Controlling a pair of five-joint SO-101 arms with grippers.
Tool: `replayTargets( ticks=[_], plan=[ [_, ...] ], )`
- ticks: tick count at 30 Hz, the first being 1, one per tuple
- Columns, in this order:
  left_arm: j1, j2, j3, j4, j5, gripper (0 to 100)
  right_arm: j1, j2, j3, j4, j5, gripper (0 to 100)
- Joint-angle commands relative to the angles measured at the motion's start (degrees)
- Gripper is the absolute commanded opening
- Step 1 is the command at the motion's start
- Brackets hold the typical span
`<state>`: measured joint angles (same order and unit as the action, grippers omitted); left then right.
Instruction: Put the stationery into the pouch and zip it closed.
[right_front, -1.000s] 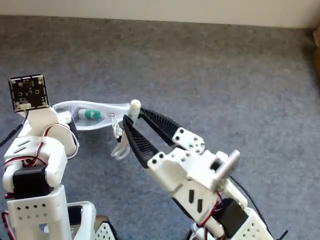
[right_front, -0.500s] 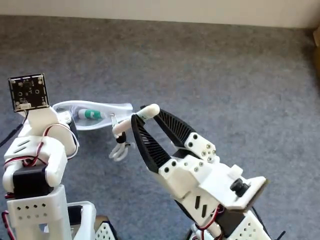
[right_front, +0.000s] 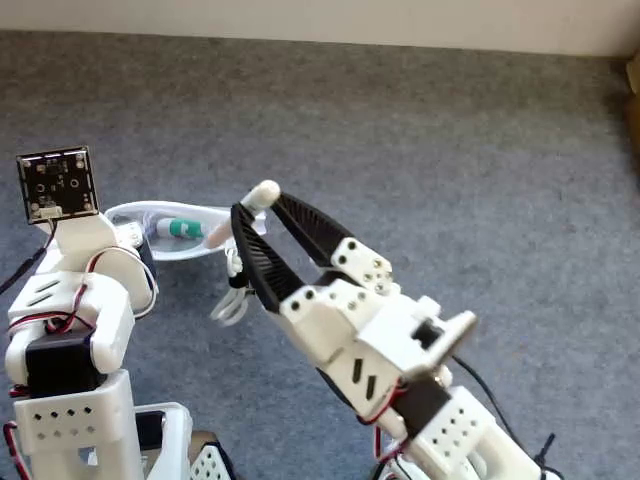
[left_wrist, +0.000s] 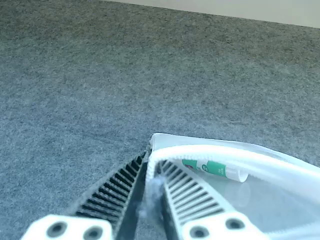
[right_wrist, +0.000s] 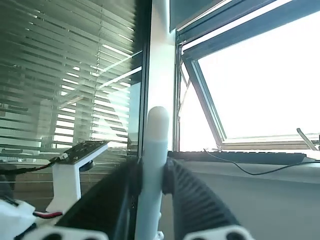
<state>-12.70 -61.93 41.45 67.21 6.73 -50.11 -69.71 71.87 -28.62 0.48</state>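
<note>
The left pincer (left_wrist: 149, 160) is clamped on the rim of the clear pouch (left_wrist: 260, 162), which is held above the grey carpet (right_front: 450, 130). The right pincer (right_front: 257, 205) grips a white pen (right_front: 266, 191) over the pouch's opposite end.

Carpet (right_front: 450, 130): grey cloth, short rough nap, matt all over. Pouch (left_wrist: 225, 154): soft clear plastic, glossy, with a thicker milky-white rim; the tube (left_wrist: 215, 169) inside is smooth plastic with a green-and-white label, and the pen (right_wrist: 152, 150) is smooth white plastic with a faint satin sheen. Left gripper (left_wrist: 149, 164) and right gripper (right_front: 258, 203): jaws of black matt plastic with ribbed faces, bodies of white matt plastic; wires (right_front: 60, 320) sheathed in red and black plastic; board (right_front: 58, 185) on the left arm flat, black, slightly shiny.
</note>
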Motion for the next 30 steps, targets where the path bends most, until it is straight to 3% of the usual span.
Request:
replayTargets(
  ticks=[1, 7, 24, 28, 30],
  plan=[
    [0.6, 2.3, -0.7, -0.6, -0.5, 1, -0.3, 5.2, -1.0, -6.1, 0.4, 0.5],
    [0.5, 2.3, -0.7, -0.6, -0.5, 1, -0.4, 11.2, -0.7, -11.7, 0.4, 0.5],
    [0.5, 2.3, -0.7, -0.6, -0.5, 1, -4.9, 12.9, 9.5, -11.2, 0.8, 1.0],
    [0.5, 2.3, -0.7, -0.5, -0.5, 1, -5.1, 12.9, 8.9, -2.9, 0.8, 2.1],
    [0.5, 2.3, -0.7, -0.6, -0.6, 1, -6.0, 12.9, 8.8, 3.2, 0.8, 8.0]
  ],
)
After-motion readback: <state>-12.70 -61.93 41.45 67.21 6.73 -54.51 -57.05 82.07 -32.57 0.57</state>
